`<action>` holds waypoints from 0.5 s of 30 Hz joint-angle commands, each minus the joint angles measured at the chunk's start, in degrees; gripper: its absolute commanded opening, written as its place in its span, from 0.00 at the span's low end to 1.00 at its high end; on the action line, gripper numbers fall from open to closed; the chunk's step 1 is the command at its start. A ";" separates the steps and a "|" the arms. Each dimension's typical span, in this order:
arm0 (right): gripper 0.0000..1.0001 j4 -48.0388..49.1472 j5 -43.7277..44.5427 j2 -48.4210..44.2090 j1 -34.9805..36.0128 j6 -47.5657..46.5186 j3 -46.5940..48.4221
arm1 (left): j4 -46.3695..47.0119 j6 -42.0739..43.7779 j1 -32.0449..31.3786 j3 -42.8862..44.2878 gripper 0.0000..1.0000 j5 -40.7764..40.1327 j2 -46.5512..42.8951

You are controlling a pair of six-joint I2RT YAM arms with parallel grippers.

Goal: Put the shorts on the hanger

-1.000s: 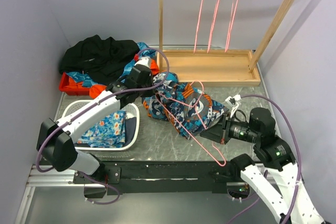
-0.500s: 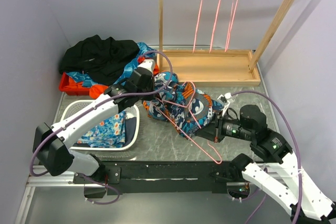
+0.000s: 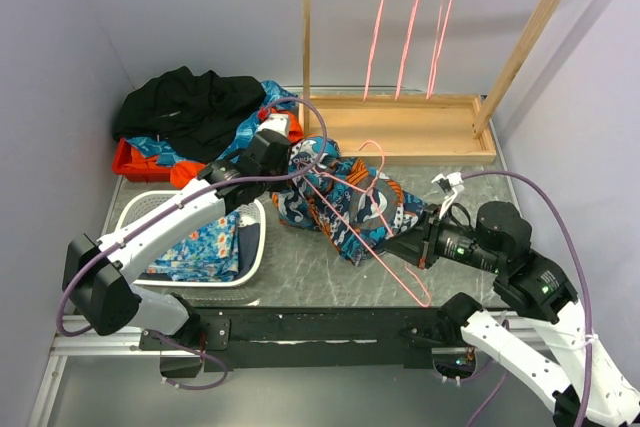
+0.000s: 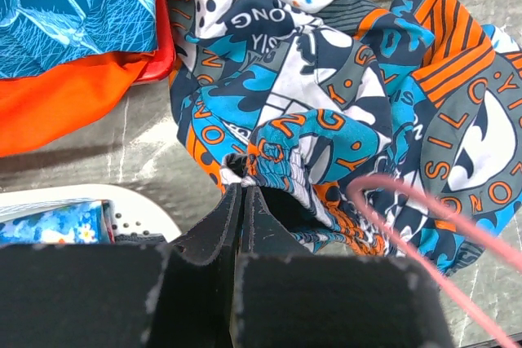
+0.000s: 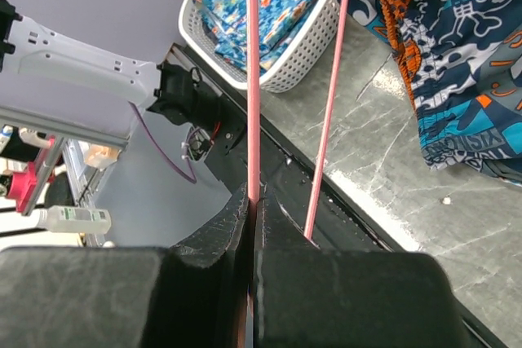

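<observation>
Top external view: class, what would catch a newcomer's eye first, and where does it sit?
The busily printed shorts lie crumpled mid-table, pinched by the left gripper, its jaws shut on a fold. A thin pink hanger slants across them, clamped in the right gripper at the near right. Behind, three more pink hangers dangle from a wooden rack.

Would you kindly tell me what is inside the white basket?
A blue cloth with white flowers lies in the white basket. From above, the left arm covers its far side, and anything beneath the cloth cannot be seen.
</observation>
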 commanded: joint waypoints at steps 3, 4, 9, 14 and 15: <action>0.00 4.55 -2.36 1.51 0.70 -0.66 -1.33 | 0.61 1.95 -0.08 3.19 0.01 -1.50 -1.02; 0.00 5.08 -2.36 1.60 0.88 -0.66 -1.77 | 0.52 2.04 0.01 3.37 0.01 -1.41 -0.67; 0.00 6.75 -2.97 2.82 2.54 -0.66 -3.61 | 0.70 2.30 0.01 3.99 0.01 0.25 -0.93; 0.00 8.07 1.32 5.02 4.65 -1.00 -5.28 | 1.22 3.35 -0.34 3.81 0.01 3.77 -2.60; 0.00 8.51 1.85 5.37 5.18 -1.18 -5.63 | 1.49 3.79 -0.78 3.64 0.01 4.47 -3.12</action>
